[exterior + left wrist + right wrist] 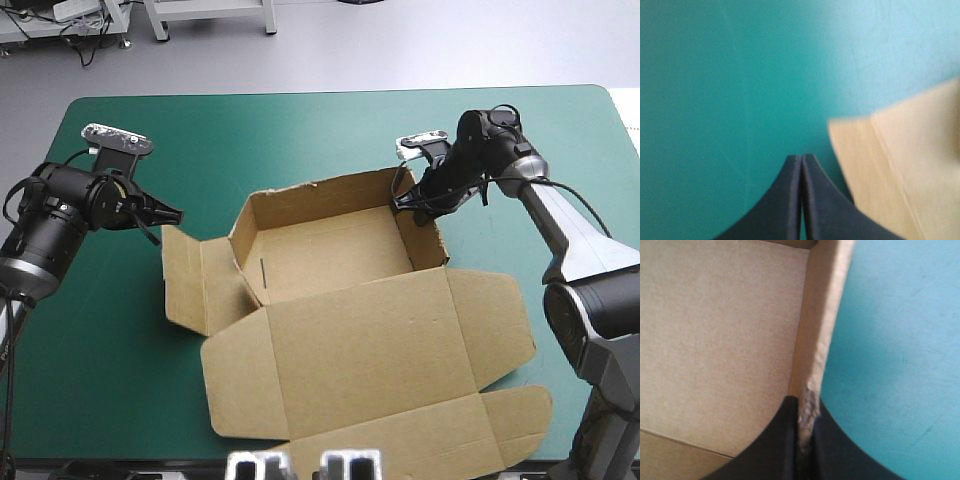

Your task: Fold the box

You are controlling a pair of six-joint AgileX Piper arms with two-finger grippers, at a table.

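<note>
Teal-green bench [110, 340] carries brown box [320, 255] at frame centre in high view: tray walls up, lid [380, 350] flat toward lower edge. Right gripper [418, 200] clenched on tray's right wall [428, 238], upper right of centre. Left gripper [172, 213] pinched together, empty, centre left. Left flap [185, 285] lies flat just right of its tip, long axis top to bottom. Left arm nearer, so likely one to raise it.

My right gripper [802, 404], smooth matt black, pinches the box [330, 250] wall: dull brown board, fibrous, frayed at the edge. The teal-green cover [100, 350] looks smooth.
</note>
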